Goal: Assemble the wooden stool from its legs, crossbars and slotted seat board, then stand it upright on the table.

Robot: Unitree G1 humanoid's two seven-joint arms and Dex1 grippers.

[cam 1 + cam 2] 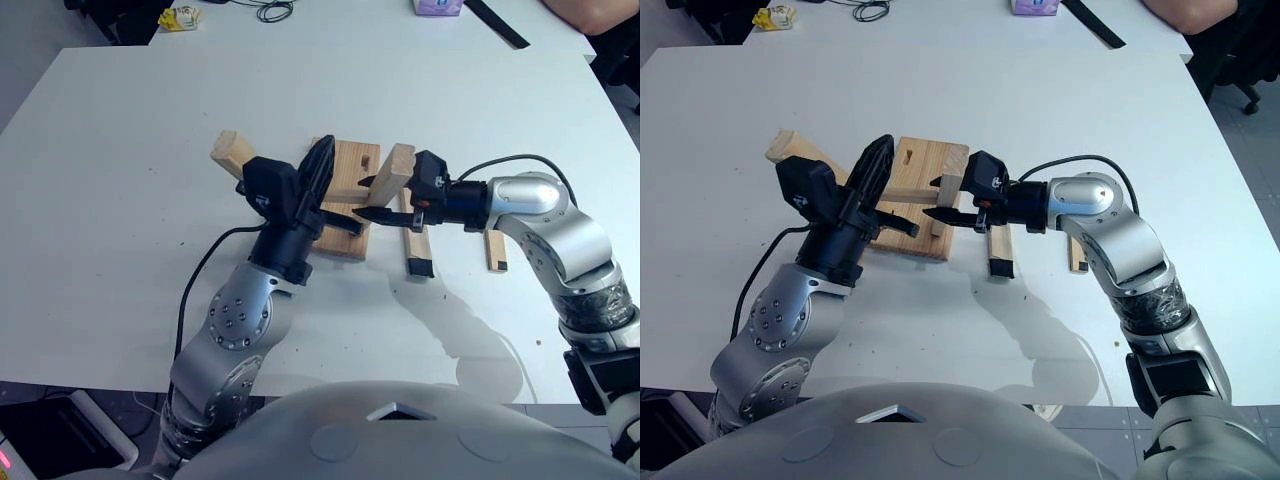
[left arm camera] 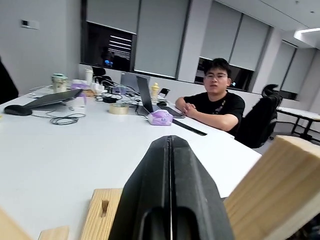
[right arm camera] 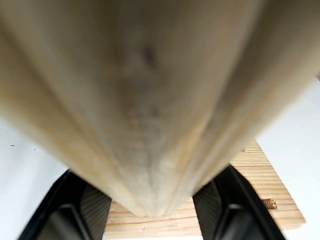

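Nearest the robot, over the white table (image 1: 120, 200), the left hand (image 1: 324, 155) is pointing upward with its fingers pressed together. Beside it, the right hand (image 1: 365, 198) is gripping a wooden leg (image 1: 398, 165), holding it upright in the seat board (image 1: 352, 162), which is lying flat mid-table. A thin bar (image 1: 345, 190) is running from that leg toward the left hand. A loose bar (image 1: 413, 240) is lying just right of the board, with a short bar (image 1: 494, 250) farther right. Another leg (image 1: 232, 152) is standing at the board's left side, and a purple box (image 1: 437, 6) is sitting at the far edge.

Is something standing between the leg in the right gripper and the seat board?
Nothing visible: the leg's lower end is in the seat board. The left gripper stands over the board's left edge, not under the leg.
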